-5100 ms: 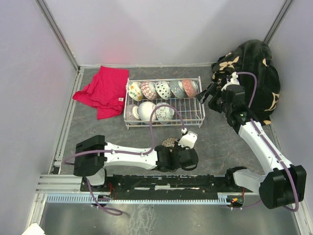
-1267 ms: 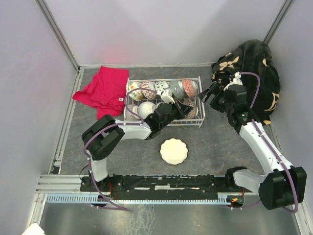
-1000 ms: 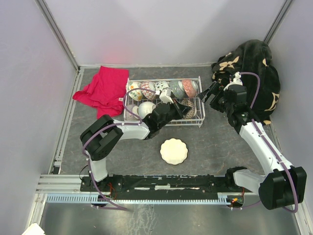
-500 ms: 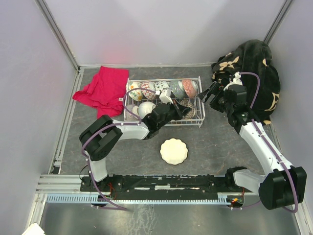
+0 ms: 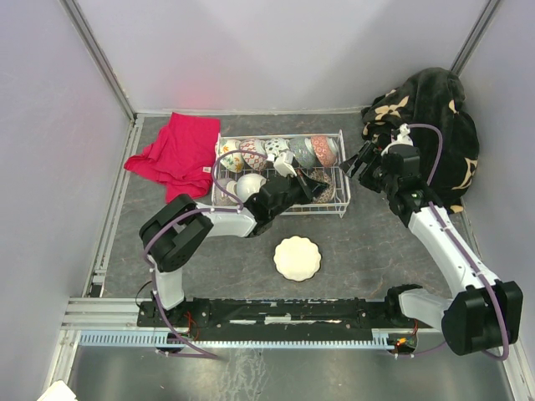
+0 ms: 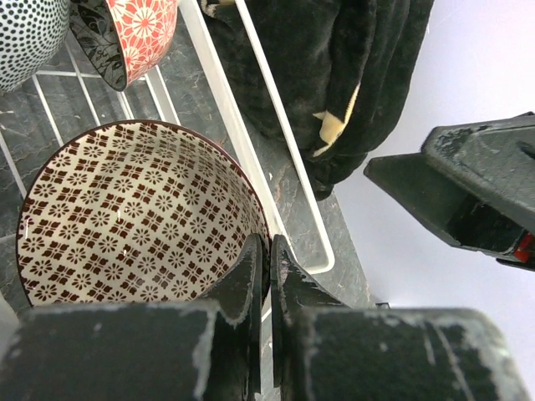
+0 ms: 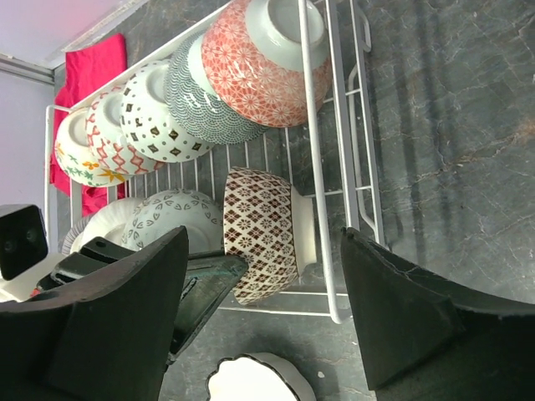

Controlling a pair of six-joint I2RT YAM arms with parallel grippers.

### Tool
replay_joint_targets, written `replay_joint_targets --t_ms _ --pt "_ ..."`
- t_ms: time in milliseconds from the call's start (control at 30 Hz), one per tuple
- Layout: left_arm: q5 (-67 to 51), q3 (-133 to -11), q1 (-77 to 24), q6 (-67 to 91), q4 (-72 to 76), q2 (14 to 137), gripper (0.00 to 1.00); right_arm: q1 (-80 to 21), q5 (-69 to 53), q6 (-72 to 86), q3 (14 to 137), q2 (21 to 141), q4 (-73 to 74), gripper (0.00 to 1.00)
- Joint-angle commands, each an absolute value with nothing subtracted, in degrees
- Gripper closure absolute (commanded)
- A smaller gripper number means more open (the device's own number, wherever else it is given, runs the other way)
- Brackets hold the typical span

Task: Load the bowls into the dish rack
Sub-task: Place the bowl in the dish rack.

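Note:
The white wire dish rack (image 5: 344,180) holds a back row of patterned bowls (image 5: 276,152) and pale bowls (image 5: 248,185) at its front left. My left gripper (image 5: 311,185) is shut on the rim of a brown diamond-patterned bowl (image 6: 125,217), which stands on edge in the rack's front right corner (image 7: 263,234). One finger is inside the bowl and one outside (image 6: 268,251). My right gripper (image 5: 358,160) hovers open just right of the rack, with nothing between its fingers (image 7: 264,232).
A white scalloped plate (image 5: 297,258) lies on the table in front of the rack. A red cloth (image 5: 175,153) lies left of the rack. A dark patterned blanket (image 5: 430,117) is heaped in the back right corner, behind my right arm.
Five seconds ago my left gripper was closing on the brown bowl over the plate near the arm bases; it now holds it in the rack. Over the last second the right jaws narrowed a little.

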State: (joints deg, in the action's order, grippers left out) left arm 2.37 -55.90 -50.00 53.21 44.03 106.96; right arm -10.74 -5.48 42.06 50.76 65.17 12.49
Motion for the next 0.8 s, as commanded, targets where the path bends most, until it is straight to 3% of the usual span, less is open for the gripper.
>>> replay_joint_targets --t_ms 0,133,500,767 --pt "0.76 -55.7 -50.45 56.75 43.81 109.59 0.97 -10.43 -4.22 40.55 53.46 66.77 13.52 0.21" --pt "1.36 -53.87 -50.45 57.89 48.08 109.77 0.97 -10.41 -3.89 39.93 54.46 69.38 15.0 0.25" --pt "1.76 -50.55 -50.4 61.6 59.93 111.15 0.97 -10.46 -2.64 38.42 55.72 74.4 16.08 0.51" --pt "2.27 -49.96 -50.54 63.56 61.67 112.49 0.97 -10.41 -2.49 38.25 55.88 74.39 16.26 0.57"
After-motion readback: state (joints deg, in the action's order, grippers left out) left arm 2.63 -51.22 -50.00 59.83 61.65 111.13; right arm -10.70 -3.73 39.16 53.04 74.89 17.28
